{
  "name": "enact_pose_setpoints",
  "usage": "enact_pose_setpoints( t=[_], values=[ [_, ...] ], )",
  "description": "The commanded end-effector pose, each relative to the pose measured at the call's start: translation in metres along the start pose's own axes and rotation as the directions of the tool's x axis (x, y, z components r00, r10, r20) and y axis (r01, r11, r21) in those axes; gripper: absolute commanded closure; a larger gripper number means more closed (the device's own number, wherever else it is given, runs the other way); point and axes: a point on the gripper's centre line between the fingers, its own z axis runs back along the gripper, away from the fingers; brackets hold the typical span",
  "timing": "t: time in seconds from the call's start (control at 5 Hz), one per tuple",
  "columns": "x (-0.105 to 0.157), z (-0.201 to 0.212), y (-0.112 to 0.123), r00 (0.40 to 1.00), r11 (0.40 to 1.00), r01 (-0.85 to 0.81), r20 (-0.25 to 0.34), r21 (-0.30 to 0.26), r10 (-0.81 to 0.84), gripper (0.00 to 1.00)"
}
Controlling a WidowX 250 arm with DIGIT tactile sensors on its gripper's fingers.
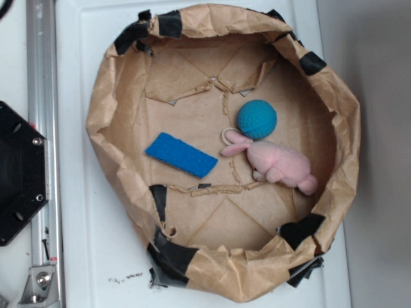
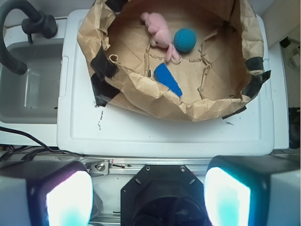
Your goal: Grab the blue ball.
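The blue ball (image 1: 257,119) (image 2: 185,39), a teal dimpled sphere, rests on the floor of a brown paper basin (image 1: 106,112) (image 2: 94,33). It touches the ear of a pink plush bunny (image 1: 279,165) (image 2: 159,29) lying beside it. My gripper (image 2: 148,197) does not appear in the exterior view. In the wrist view its two glowing fingers stand wide apart at the bottom corners, open and empty, high above the robot's black base and far short of the basin and ball.
A flat blue rectangular pad (image 1: 181,154) (image 2: 168,79) lies left of the bunny. The basin's crumpled taped walls sit on a white lid (image 1: 83,256) (image 2: 164,134). A black base plate (image 1: 19,173) (image 2: 164,193) and a metal rail (image 1: 40,96) run beside it; a grey sink (image 2: 28,84) stands nearby.
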Motion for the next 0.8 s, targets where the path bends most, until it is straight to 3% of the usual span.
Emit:
enact_pose_setpoints(
  t=[0.0, 0.2, 0.4, 0.6],
  values=[
    [0.0, 0.0, 0.0, 1.0, 1.0, 0.0, 0.0, 0.0, 0.0, 0.0],
    [0.039, -0.054, 0.022, 0.969, 0.989, -0.055, -0.23, 0.137, 0.086, 0.0],
    [0.077, -0.071, 0.036, 0.979, 0.996, -0.039, -0.196, 0.076, 0.054, 0.0],
    [0.111, -0.082, 0.056, 0.976, 0.995, -0.084, -0.206, -0.049, 0.072, 0.0]
  ],
)
